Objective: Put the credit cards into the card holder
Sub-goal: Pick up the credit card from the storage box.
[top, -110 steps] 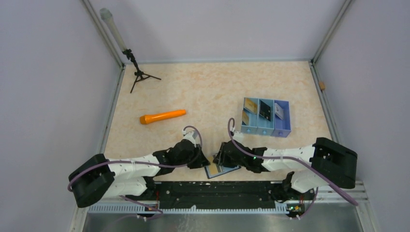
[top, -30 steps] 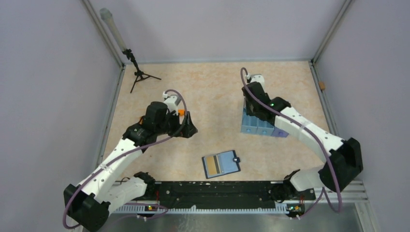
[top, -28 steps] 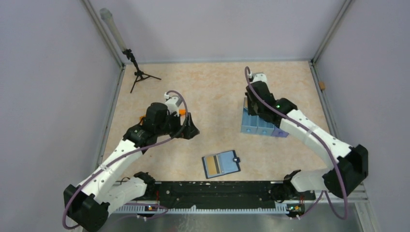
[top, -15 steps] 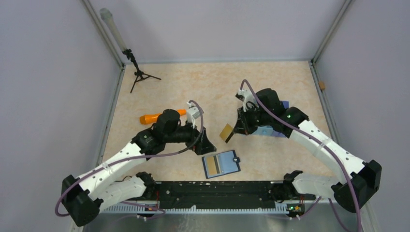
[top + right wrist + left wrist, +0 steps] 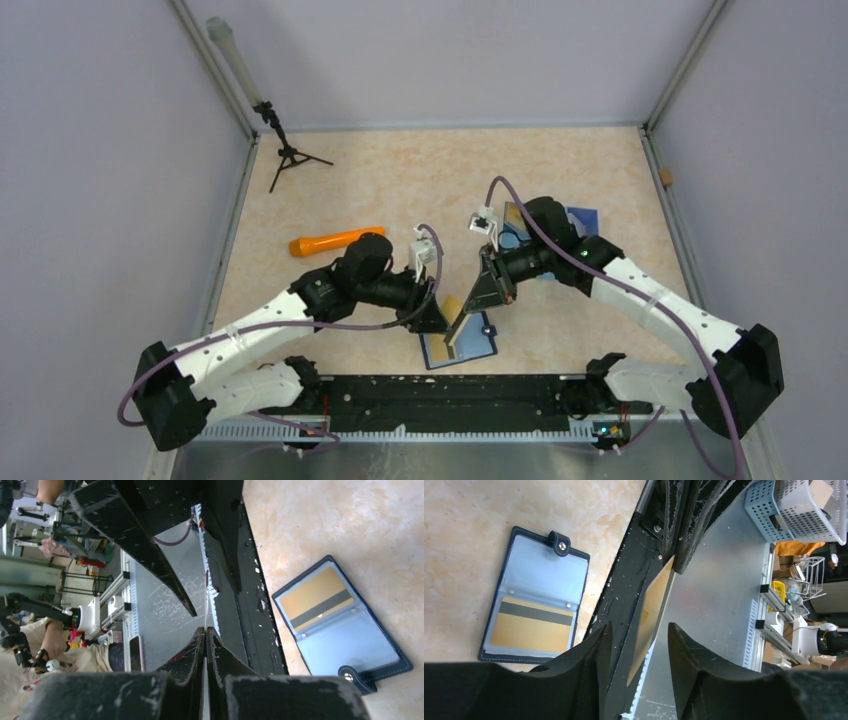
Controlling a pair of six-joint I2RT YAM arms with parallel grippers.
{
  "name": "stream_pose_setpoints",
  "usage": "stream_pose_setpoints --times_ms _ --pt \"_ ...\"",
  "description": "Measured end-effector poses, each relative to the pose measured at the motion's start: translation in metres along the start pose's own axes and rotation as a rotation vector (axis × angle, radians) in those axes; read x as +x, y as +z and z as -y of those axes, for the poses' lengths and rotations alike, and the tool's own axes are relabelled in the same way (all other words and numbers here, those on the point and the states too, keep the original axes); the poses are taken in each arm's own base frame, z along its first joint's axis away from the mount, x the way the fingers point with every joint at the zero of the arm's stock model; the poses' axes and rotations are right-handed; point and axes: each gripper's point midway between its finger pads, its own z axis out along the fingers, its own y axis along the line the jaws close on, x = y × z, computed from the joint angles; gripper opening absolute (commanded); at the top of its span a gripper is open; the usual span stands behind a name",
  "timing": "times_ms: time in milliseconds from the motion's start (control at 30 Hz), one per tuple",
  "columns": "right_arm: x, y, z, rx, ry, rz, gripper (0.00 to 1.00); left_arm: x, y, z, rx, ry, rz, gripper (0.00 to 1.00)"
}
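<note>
card holder [image 5: 536, 597]: navy, lying open and flat on the table nr the front edge, pale blue inside facing up, snap tab [image 5: 560, 542] sticking out one side. gold card w/ black stripe [image 5: 531, 630] sits in one slot, stripe showing. 2nd gold card [image 5: 651, 615] is off the table, tilted on edge above the holder, top end pinched in r gripper [image 5: 676, 564].

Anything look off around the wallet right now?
Nothing stands out. The wallet lies open and flat on the table, one gold card seated squarely in a slot. The right gripper pinches a second card near it, and the left gripper is open close by. No spill or damage shows.
</note>
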Motion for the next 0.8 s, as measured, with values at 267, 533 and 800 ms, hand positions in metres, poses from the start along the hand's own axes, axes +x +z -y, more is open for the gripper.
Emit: stream_pose_setpoints --times_ms 267,533,800 --pt "-0.002 0.005 0.0 -0.015 -0.009 -0.001 0.5 0.002 0.001 0.012 0.067 -0.019 0.002 0.0" --pt "0.016 0.008 0.07 0.316 0.133 0.054 0.64 0.045 0.019 -0.039 -0.081 -0.287 0.043 0.0" --pt "0.08 -0.001 0.13 0.669 0.298 0.07 0.65 0.096 0.034 -0.085 -0.243 -0.643 0.154 0.0"
